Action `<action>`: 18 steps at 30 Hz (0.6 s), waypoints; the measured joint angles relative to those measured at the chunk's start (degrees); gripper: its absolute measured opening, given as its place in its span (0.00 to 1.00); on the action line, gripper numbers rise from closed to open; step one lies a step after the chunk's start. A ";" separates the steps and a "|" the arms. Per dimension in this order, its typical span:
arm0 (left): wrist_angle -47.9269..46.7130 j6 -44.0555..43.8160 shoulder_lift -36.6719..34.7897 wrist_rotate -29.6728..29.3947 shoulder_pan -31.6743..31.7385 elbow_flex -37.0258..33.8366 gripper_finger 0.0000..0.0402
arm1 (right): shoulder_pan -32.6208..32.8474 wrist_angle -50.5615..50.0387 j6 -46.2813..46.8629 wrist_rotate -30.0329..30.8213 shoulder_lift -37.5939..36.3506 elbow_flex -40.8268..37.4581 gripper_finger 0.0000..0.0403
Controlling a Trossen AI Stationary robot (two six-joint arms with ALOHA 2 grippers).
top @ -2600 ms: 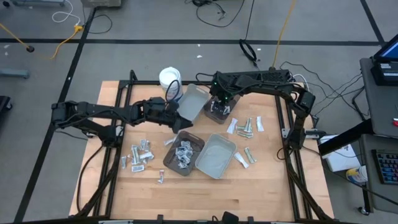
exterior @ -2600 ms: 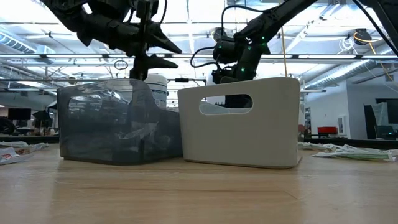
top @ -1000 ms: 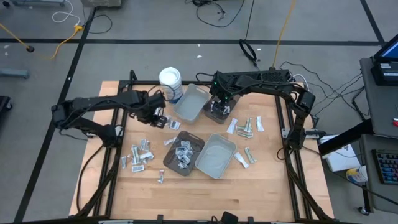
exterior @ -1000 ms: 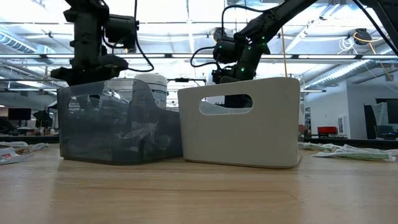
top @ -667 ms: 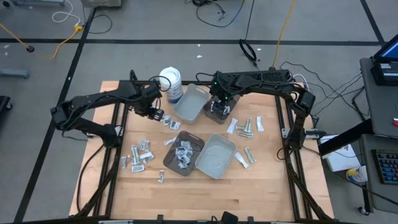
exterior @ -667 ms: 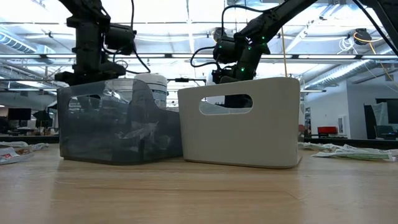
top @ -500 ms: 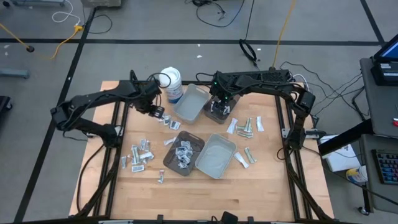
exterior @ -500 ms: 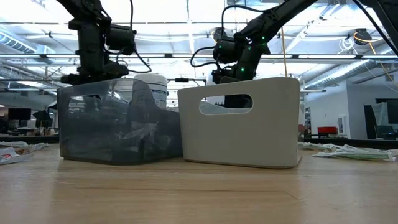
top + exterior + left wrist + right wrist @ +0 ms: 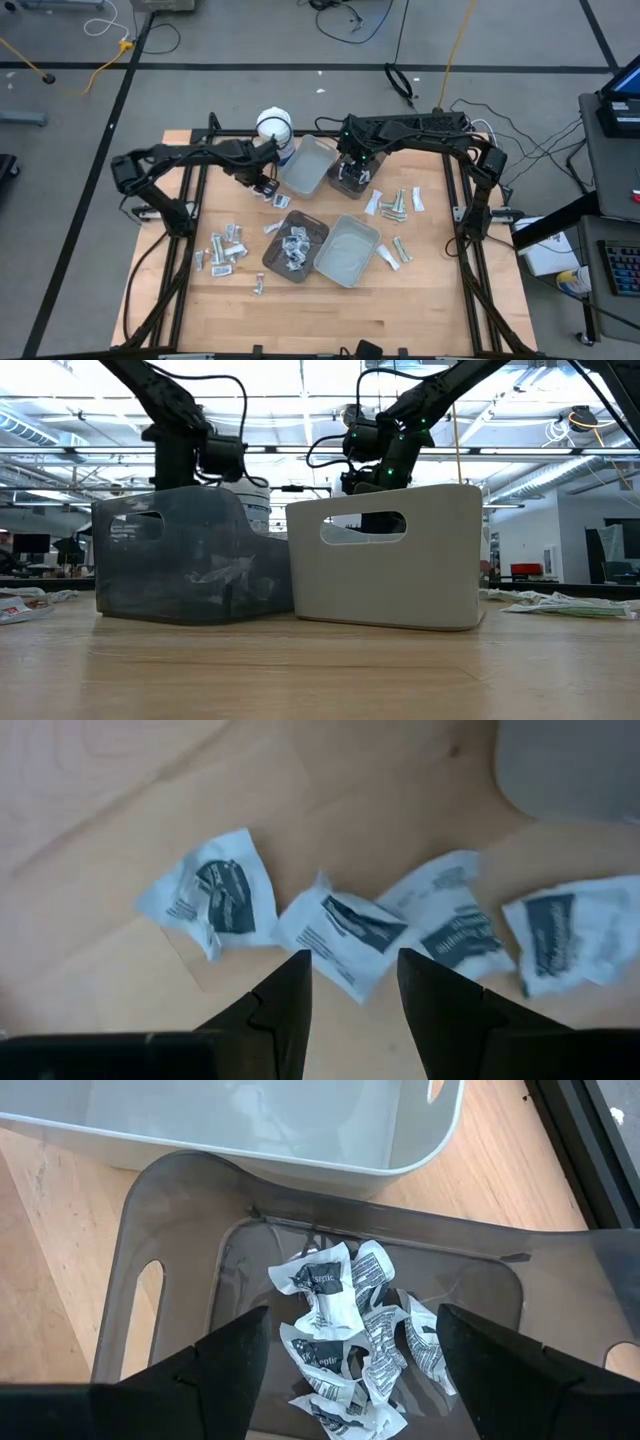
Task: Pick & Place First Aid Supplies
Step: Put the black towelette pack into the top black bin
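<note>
The first aid supplies are small white packets. Several lie loose on the wood (image 9: 345, 930) (image 9: 276, 196) beside a light grey tray (image 9: 308, 165). My left gripper (image 9: 352, 970) (image 9: 266, 184) points down just above them, open, with nothing between its fingers. My right gripper (image 9: 355, 1350) (image 9: 350, 172) hangs open over a dark tray (image 9: 150, 1250), in which more packets (image 9: 350, 1320) lie heaped. Other packets lie at the table's left (image 9: 225, 248) and right (image 9: 395, 204).
A dark tray with packets (image 9: 295, 247) and a grey tray (image 9: 348, 250) stand near the table's middle. A white round tub (image 9: 275, 127) stands at the back, close to my left arm. In the low view the two near trays (image 9: 190, 555) (image 9: 385, 555) hide the packets behind them.
My left gripper has gone a little toward the table's left edge and sunk toward the loose packets beside the light grey tray, its wrist rolling slightly. Its fingers keep the same gap. My right arm has kept still.
</note>
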 joint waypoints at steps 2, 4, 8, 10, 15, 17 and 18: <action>0.15 0.00 1.64 -0.87 -0.30 0.00 0.38 | 0.00 0.02 0.00 0.00 0.00 0.00 0.69; 0.35 -0.06 2.96 -1.73 -0.60 0.00 0.38 | 0.00 0.06 0.00 0.00 0.00 0.00 0.69; 2.21 0.66 5.97 -1.33 -0.90 -0.20 0.38 | 0.00 0.09 -0.18 0.00 0.00 0.00 0.69; 2.66 0.74 7.16 -0.18 -1.05 -0.16 0.38 | 0.00 0.09 -0.22 -0.02 0.00 0.00 0.69; 2.57 0.76 7.82 -0.05 -1.45 -0.04 0.38 | 0.00 0.10 -1.38 -0.01 0.00 0.00 0.69; 2.48 0.95 7.82 0.11 -1.49 -0.07 0.35 | 0.02 0.11 -1.48 0.00 0.00 0.00 0.69; 2.42 0.96 7.82 0.30 -1.49 -0.07 0.33 | 0.02 0.11 -1.51 -0.01 0.00 0.00 0.69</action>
